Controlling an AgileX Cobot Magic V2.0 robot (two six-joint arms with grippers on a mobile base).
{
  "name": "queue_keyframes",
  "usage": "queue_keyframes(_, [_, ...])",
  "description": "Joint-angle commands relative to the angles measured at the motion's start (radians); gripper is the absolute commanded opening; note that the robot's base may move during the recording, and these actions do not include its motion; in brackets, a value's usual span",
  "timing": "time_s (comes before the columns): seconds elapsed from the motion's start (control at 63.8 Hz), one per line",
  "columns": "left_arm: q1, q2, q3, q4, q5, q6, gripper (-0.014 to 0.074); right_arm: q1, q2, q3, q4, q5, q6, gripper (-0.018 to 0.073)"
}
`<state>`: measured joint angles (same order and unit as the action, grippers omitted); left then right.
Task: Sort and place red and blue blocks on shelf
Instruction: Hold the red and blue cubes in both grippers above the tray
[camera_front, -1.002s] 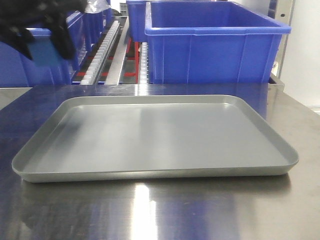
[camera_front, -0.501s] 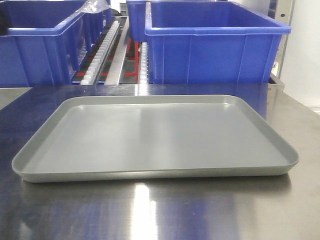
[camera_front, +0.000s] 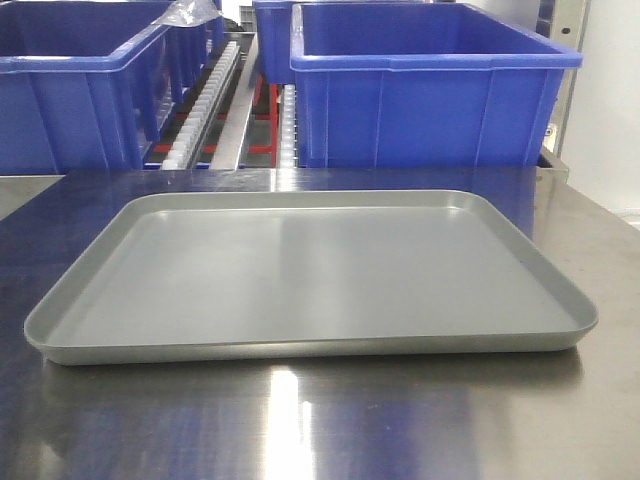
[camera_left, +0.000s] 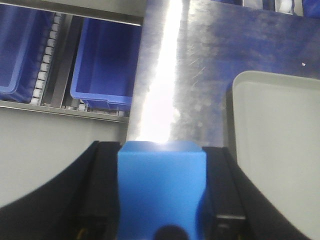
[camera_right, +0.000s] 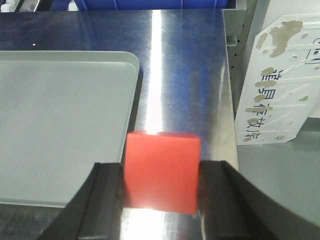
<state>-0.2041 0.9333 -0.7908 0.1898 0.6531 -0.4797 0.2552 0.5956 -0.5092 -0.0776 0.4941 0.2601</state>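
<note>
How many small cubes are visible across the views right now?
2. The blue block is clamped in the left gripper; the red block in the right gripper. None shows in the front view.

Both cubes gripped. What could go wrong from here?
The blue block, in the left jaws, hangs over the tabletop; a slip could send it to the table. The red block, in the right jaws, could fall onto the table too. Blue crates crowd the shelf; an arm might clip a rim.

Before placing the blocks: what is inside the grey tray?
Nothing: the grey tray shows its whole floor uncovered and bare. The left gripper holds the blue block, the right gripper the red block.
</note>
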Motion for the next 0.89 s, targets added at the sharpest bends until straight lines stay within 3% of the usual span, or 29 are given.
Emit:
queue_keyframes(0.0, [0.010,-0.068,0.018,0.012,-0.087,-0.010,0.0125,-0.005,-0.001,-0.028,-0.010,-0.072,0.000,0.0050])
queue_keyframes(0.564, [0.071,-0.340,0.247,0.003,-0.106,-0.010,0.0125,-0.005,-0.001,-0.028,-0.010,-0.072,0.000,0.0050])
queue_keyframes(0.877, [0.076,-0.402,0.282,-0.001,-0.111,-0.010,0.0125,-0.005,-0.001,-0.028,-0.010,-0.072,0.000,0.0050])
